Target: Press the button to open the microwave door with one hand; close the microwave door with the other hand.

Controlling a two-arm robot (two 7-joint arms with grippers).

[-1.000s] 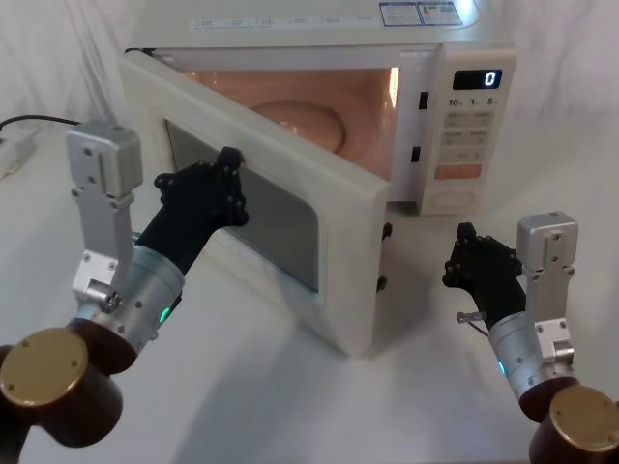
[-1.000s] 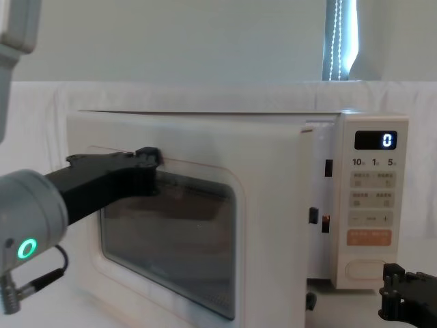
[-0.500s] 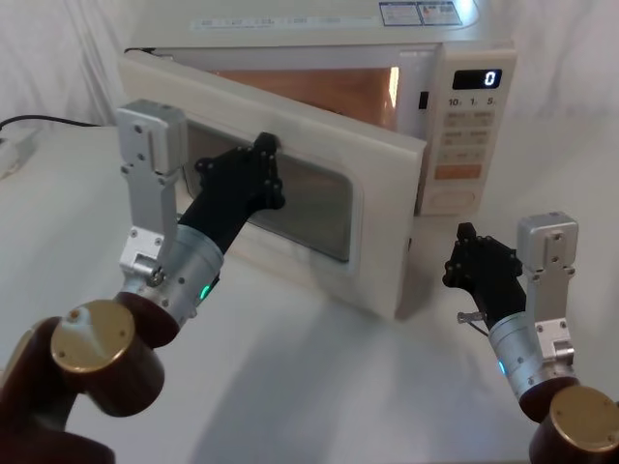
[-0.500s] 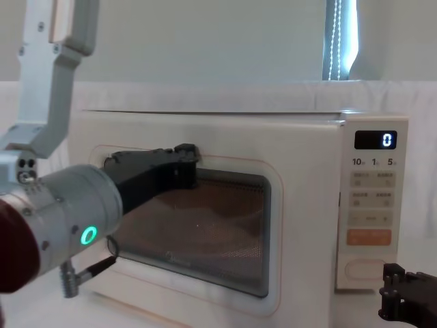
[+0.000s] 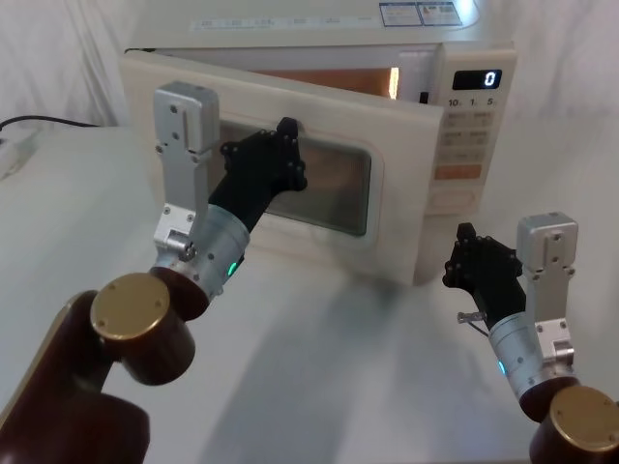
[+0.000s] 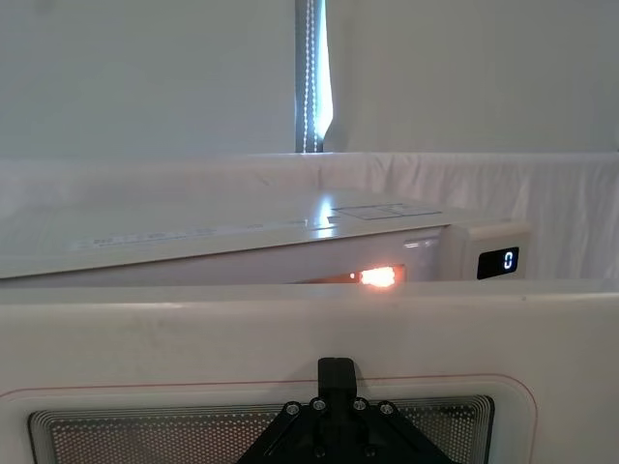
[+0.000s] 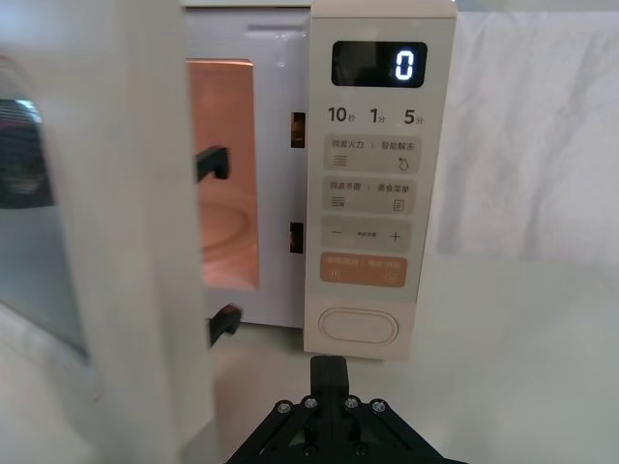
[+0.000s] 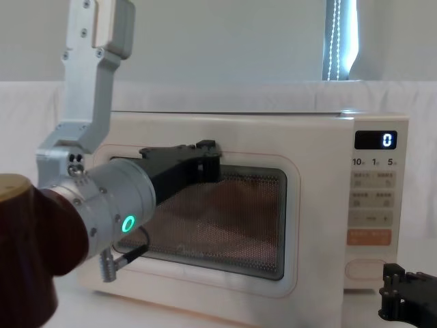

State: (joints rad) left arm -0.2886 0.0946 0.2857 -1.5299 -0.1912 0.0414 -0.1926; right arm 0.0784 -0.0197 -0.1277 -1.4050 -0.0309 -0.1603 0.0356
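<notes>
The microwave door (image 5: 404, 198) stands slightly ajar, and the lit orange cavity shows through the gap at its latch side. My left gripper (image 5: 286, 137) is shut and its tip rests against the upper part of the door's dark window (image 8: 232, 219); in the left wrist view that tip (image 6: 336, 373) touches the door (image 6: 193, 338). My right gripper (image 5: 466, 244) is shut and hangs low in front of the control panel, a little back from the button (image 7: 359, 325), touching nothing. The button (image 5: 456, 200) sits at the panel's bottom, under the orange key (image 7: 359, 271).
The microwave (image 5: 319, 29) stands at the back of a white-clothed table (image 5: 319, 367). A dark cable (image 5: 39, 121) and a white object lie at the far left edge. The display (image 8: 380, 140) reads 0. White curtains hang behind.
My left gripper has pushed forward and right against the window, and the door has swung from about half open to nearly closed. The right arm has not moved.
</notes>
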